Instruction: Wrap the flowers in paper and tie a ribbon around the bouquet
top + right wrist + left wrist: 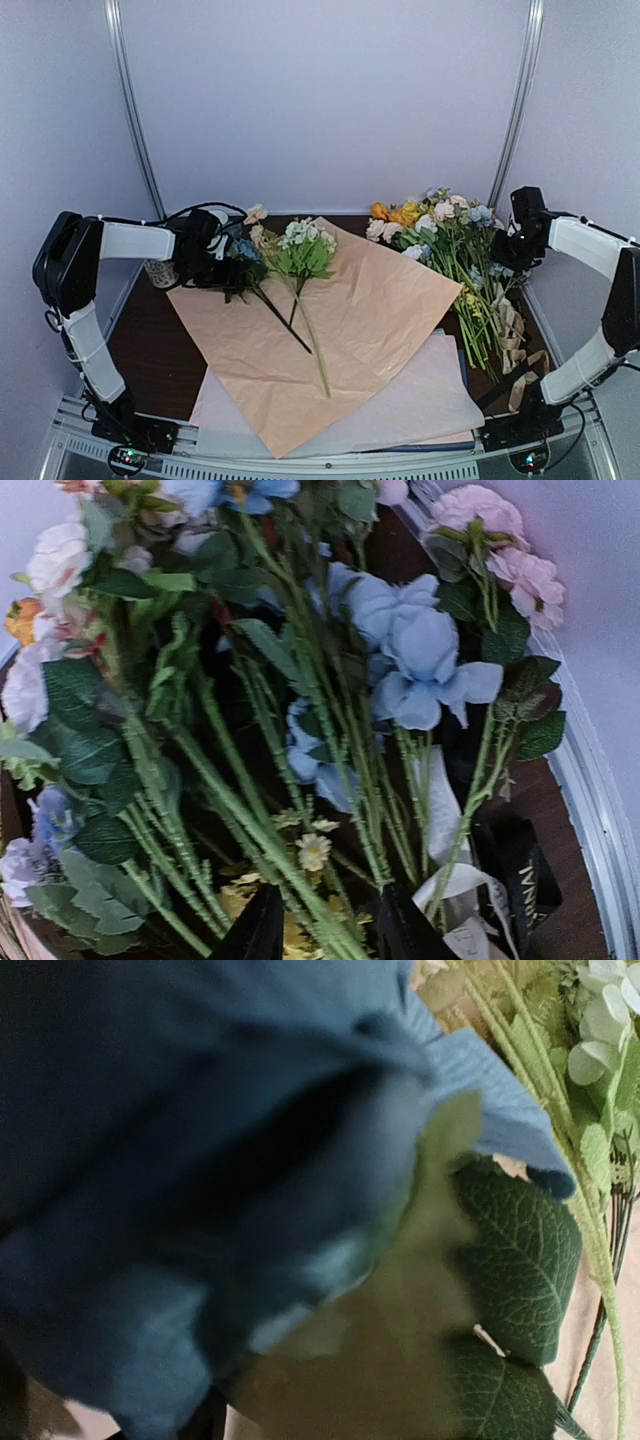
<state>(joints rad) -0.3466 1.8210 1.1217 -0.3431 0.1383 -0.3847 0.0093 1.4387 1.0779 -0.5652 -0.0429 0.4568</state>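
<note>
**Facing 2 flower piles, 1 gripper at each**

The left gripper [228,258] sits low at the far left corner of the paper [370,310], right against the blue flower head [180,1110] that belongs to the flowers [298,245]. In the left wrist view that blurred head fills just over half the frame and hides both fingers. Whether the jaws clasp it or merely stand around it cannot be told.

The flowers lie on the far left part of the paper, heads toward the back wall and stems running toward the middle of the sheet. The paper is spread flat on the table [150,340], and its near part rests on the pale pink sheets [430,405].

The right gripper [335,930] hangs over the loose bunch [440,225] on the right side of the table, off the paper. Its 2 dark fingertips [262,928] stand moderately apart. Green stems run through the gap, but no pad presses on a stem and nothing is held. A dark strap [525,880] with lettering lies just beside the right-hand fingertip.

The ribbon [510,335] lies in loose loops near the right table edge, just beside the bunch's stem ends and apart from both grippers.
</note>
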